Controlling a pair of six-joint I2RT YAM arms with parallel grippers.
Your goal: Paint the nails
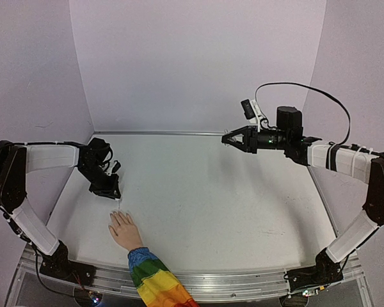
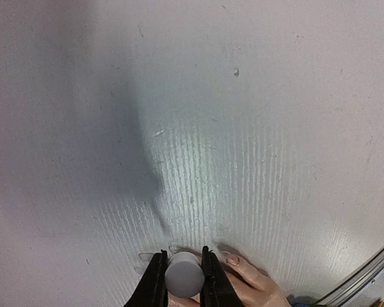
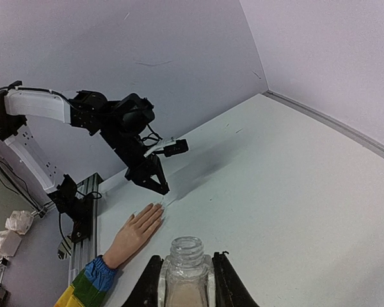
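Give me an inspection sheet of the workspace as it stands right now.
Surface: white table, lightly scuffed, no spills seen.
Job's things: mannequin hand lies palm down near the front left, rainbow sleeve over the edge; nails pale, too small to judge paint. Clear bottle uncapped; white cap off it.
Clutter: nothing seen.
Grippers: left gripper shut on the cap, just beyond the fingertips; right gripper shut on the bottle, above the far right.
Cables: black cable loops above the right arm.
Surroundings: pale lilac walls on three sides.
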